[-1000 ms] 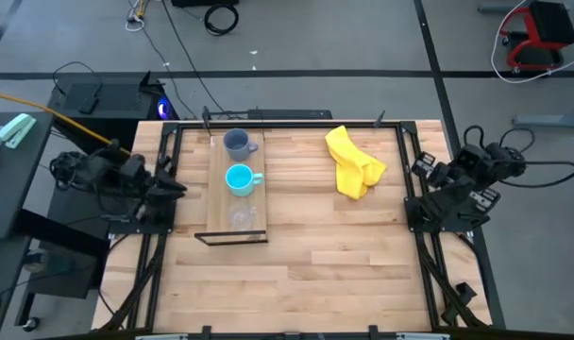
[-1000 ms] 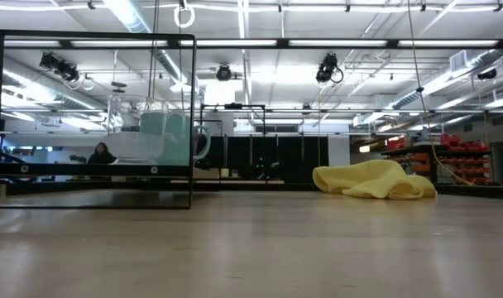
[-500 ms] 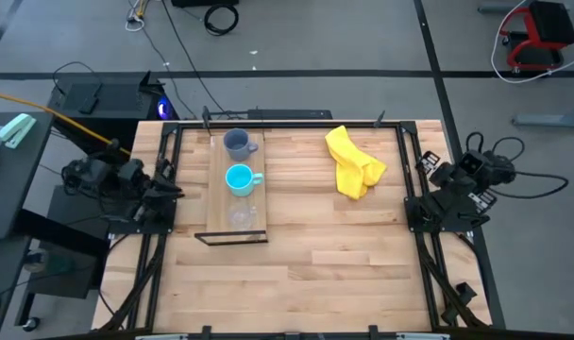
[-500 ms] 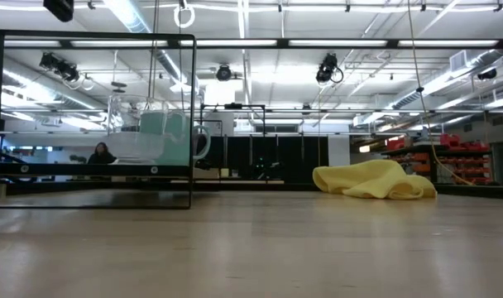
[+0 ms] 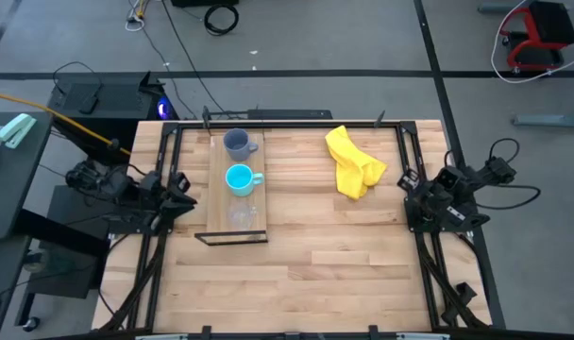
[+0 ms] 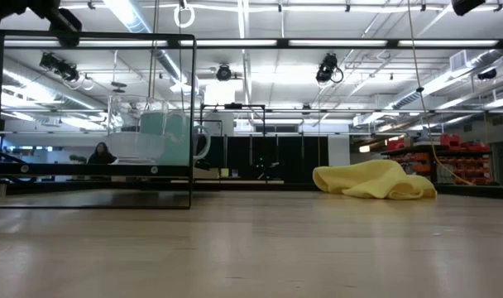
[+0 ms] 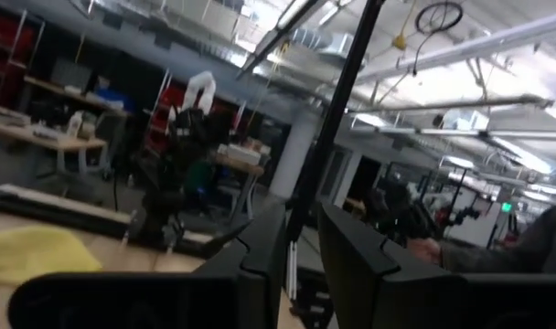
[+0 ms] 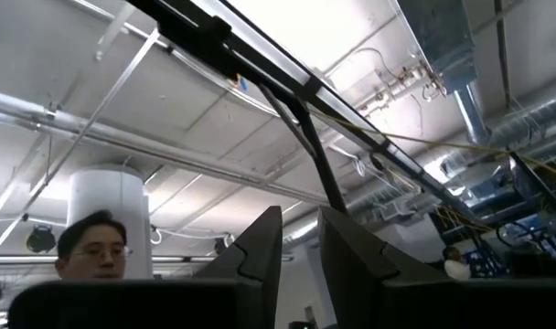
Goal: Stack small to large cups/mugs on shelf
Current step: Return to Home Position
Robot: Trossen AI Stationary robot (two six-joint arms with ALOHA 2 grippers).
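The brown shelf board (image 5: 219,203) lies on the left half of the table. On it stand, in a row from far to near, a grey-blue mug (image 5: 236,144), a turquoise mug (image 5: 239,178) and a small clear glass cup (image 5: 240,216), each on its base. In the low view the turquoise mug (image 6: 165,136) shows inside the dark shelf frame (image 6: 191,124). My left gripper (image 5: 181,185) is slightly open and empty at the table's left edge, just left of the shelf. My right gripper (image 5: 406,181) is slightly open and empty at the table's right edge.
A crumpled yellow cloth (image 5: 354,162) lies at the far right of the table; it also shows in the low view (image 6: 374,180). The near half of the plank tabletop (image 5: 315,274) is bare. People show in the room beyond, one in the right wrist view (image 8: 95,245).
Both arms have shifted at the table's sides. My left gripper has gone a little toward the shelf. My right arm has moved so that its gripper has come lower at the table's right edge. Dark arm parts have come into the top corners of the low view. The cups stay put.
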